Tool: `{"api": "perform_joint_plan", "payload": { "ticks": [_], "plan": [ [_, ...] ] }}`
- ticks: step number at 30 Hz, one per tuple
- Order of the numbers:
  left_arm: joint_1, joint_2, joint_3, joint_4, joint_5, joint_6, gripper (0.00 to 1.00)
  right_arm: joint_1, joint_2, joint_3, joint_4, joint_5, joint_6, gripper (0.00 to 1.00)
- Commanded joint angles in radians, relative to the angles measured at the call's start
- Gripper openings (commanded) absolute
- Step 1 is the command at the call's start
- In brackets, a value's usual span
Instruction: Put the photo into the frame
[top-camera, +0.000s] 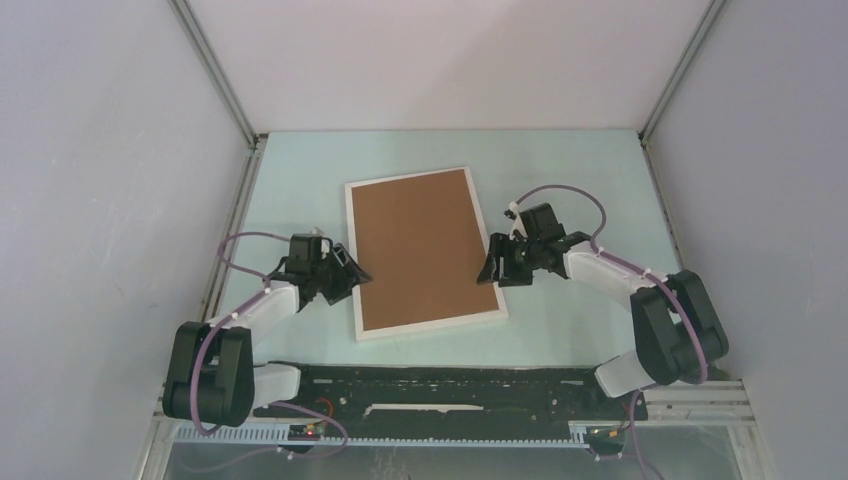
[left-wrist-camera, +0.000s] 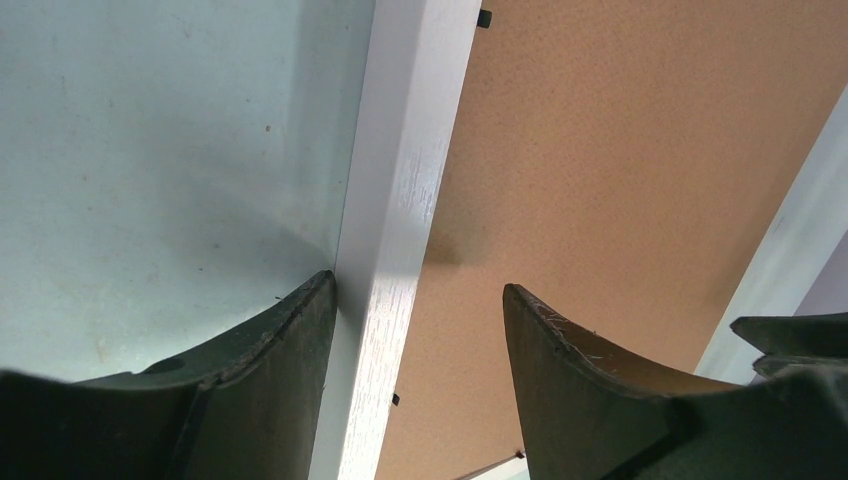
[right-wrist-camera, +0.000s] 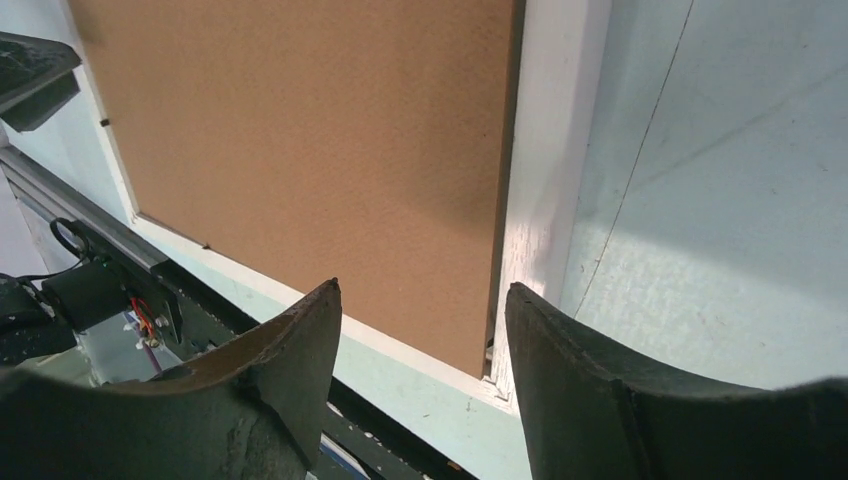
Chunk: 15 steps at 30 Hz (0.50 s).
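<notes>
Left hand (left-wrist-camera: 418, 285) and right hand (right-wrist-camera: 420, 290) are hanging open, straddling opposite side rails of the face-down frame (top-camera: 353, 250) on the table (top-camera: 560, 170), likely steadying it; backing board (top-camera: 420, 250) is covering it, photo not showing

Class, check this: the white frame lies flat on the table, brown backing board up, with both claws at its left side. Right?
Wrong in one respect: only the left claw is at the left side of the frame; the right claw is at its right side, as the top external view shows. The rest holds.
</notes>
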Motion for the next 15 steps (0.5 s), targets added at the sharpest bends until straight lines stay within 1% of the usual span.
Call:
{"api": "perform_joint_plan", "payload": {
  "ticks": [1, 6, 11, 13, 15],
  "plan": [
    [0.004, -0.009, 0.009, 0.019, 0.02, 0.018, 0.66, -0.01, 0.04, -0.005, 0.053, -0.036, 0.024, 0.68],
    [0.004, -0.001, 0.006, 0.028, 0.024, 0.015, 0.66, -0.013, 0.078, -0.024, 0.115, -0.097, 0.054, 0.67],
    [0.003, 0.016, 0.003, 0.043, 0.034, 0.011, 0.66, -0.017, 0.103, -0.056, 0.24, -0.245, 0.129, 0.64],
    [0.004, 0.02, 0.003, 0.048, 0.038, 0.009, 0.66, -0.019, 0.081, -0.071, 0.291, -0.286, 0.165, 0.61],
    [0.004, 0.017, 0.002, 0.052, 0.041, 0.008, 0.65, -0.02, 0.041, -0.078, 0.308, -0.297, 0.19, 0.61]
  ]
}}
